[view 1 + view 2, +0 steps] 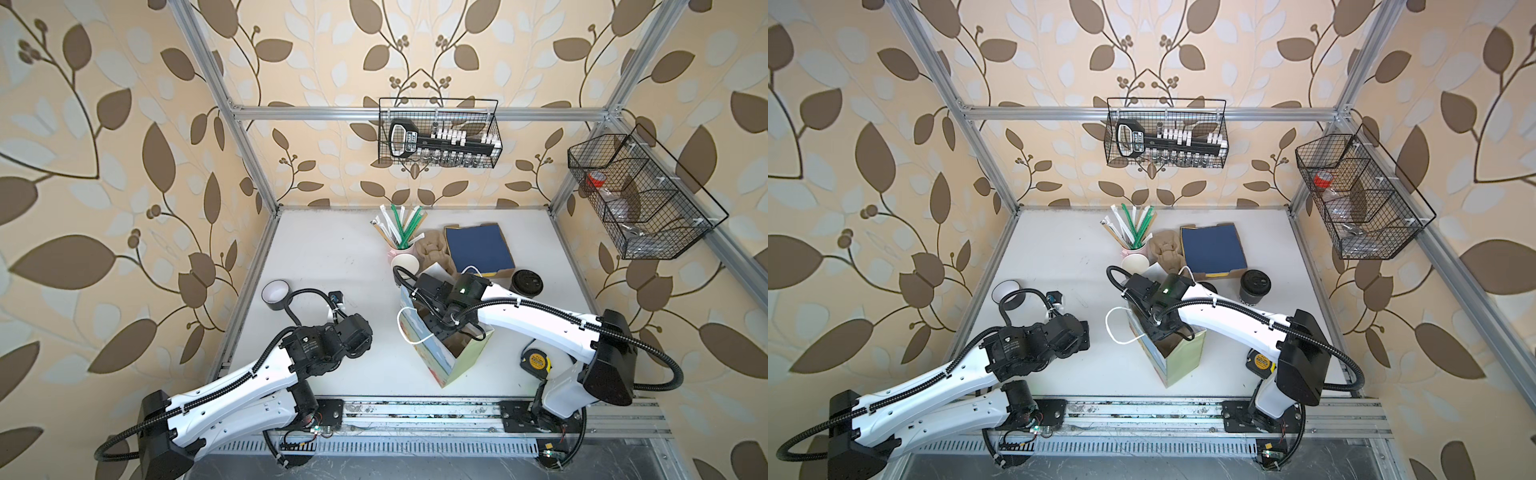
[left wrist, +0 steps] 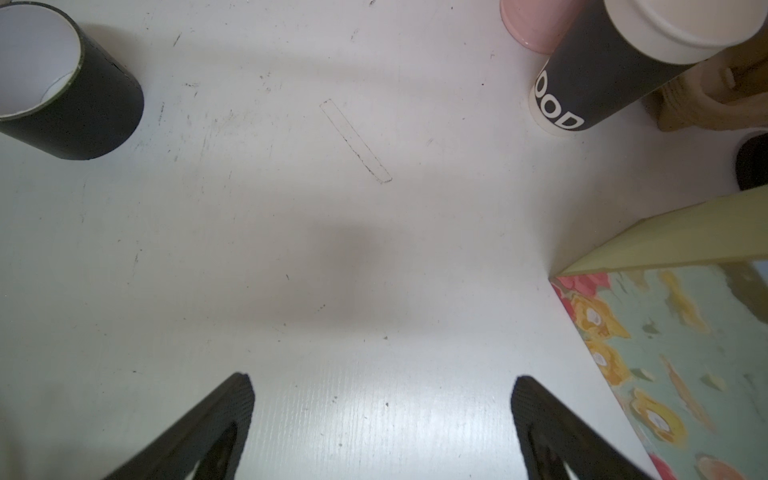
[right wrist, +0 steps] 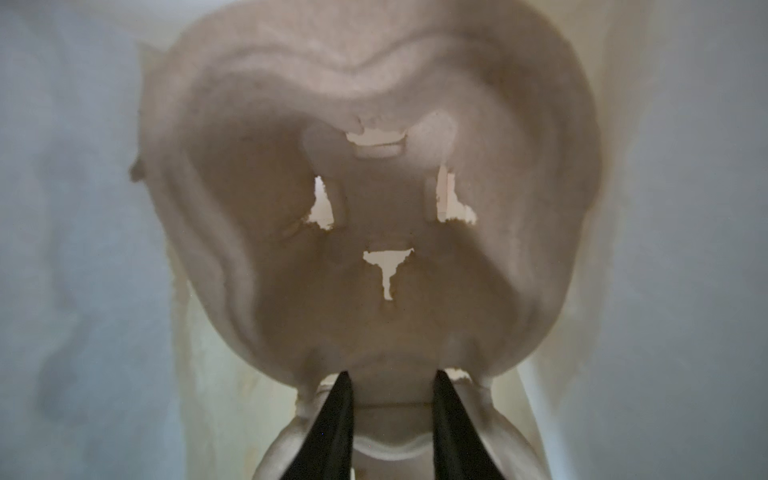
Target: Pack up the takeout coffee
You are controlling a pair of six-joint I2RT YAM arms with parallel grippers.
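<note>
Coffee is not in the bag as I see it: the takeout coffee cup [image 1: 404, 264] stands upright and open on the table [image 1: 332, 257], just beside the pink cup of straws [image 1: 400, 250] and outside the paper bag [image 1: 459, 359], while a second black cup [image 1: 274, 293] stands well apart near the left edge. My right jaws are down inside the bag, narrowed onto a ridge of the pulp cup carrier [image 3: 374, 208] that fills the right wrist view. My left jaws hang spread wide above the table between the second black cup and the bag, holding nothing
</note>
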